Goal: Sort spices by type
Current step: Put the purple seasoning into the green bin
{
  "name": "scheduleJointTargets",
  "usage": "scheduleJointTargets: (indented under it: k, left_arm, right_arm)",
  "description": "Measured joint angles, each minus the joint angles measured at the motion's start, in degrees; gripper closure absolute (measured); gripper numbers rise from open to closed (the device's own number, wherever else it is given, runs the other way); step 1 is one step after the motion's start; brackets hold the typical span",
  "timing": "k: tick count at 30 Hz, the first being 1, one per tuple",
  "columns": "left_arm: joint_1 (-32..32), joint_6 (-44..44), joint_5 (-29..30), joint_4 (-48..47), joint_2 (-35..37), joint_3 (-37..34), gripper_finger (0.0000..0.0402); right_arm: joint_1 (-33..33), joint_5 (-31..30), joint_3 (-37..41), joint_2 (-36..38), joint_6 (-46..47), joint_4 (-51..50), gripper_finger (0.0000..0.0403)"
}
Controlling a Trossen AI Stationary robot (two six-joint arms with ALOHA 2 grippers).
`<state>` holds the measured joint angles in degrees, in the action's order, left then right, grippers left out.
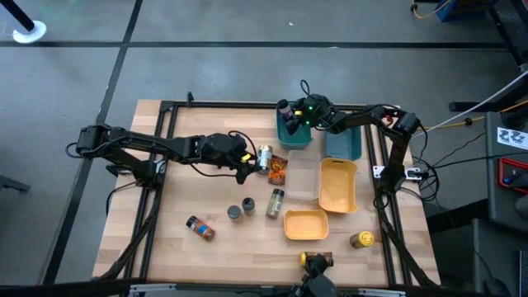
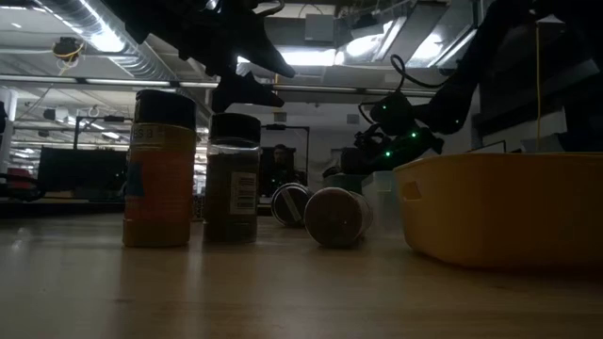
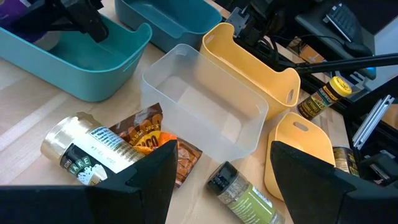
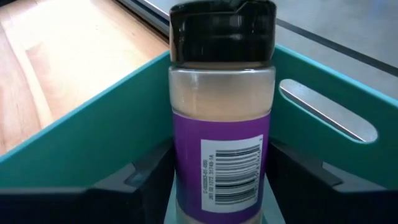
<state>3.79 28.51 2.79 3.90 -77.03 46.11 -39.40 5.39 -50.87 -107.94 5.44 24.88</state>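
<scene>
A purple-labelled spice jar with a black lid (image 4: pixel 222 112) stands inside the teal plastic bin (image 4: pixel 93 134), the right gripper (image 4: pixel 217 171) clamped on it, while the left gripper (image 3: pixel 217 168) hovers spread apart.

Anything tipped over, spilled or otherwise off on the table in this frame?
No spill or damage shows. Several spice jars lie on their sides rather than upright: the green-labelled jar beside the clear bin, the red-and-blue jar near the left front, and the pale jar next to the orange packet.

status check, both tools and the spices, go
Right tool around purple-label jar in teal bin. Left tool open near pale jar. Nothing blocking.
</scene>
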Motion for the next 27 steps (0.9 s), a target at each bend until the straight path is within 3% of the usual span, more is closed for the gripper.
scheduleJointTargets:
  k: [7, 20, 24, 27]
  left_arm:
    - [0.0, 0.0, 0.0, 0.0, 0.0, 0.0, 0.0162]
    - [0.0, 0.0, 0.0, 0.0, 0.0, 0.0, 0.0162]
    - [0.0, 0.0, 3.6, 0.7, 0.0, 0.0, 0.0162]
    - [0.0, -0.1, 9.6, 5.0, -0.8, 0.1, 0.0162]
  right_arm:
    - [0.0, 0.1, 0.0, 0.0, 0.0, -0.4, 0.0218]
    - [0.0, 0.2, 0.0, 0.0, 0.0, 0.0, 0.0223]
    - [0.0, 0.2, 0.0, 0.0, 0.0, 0.6, 0.0223]
    - [0.0, -0.3, 0.0, 0.0, -0.1, 0.8, 0.0223]
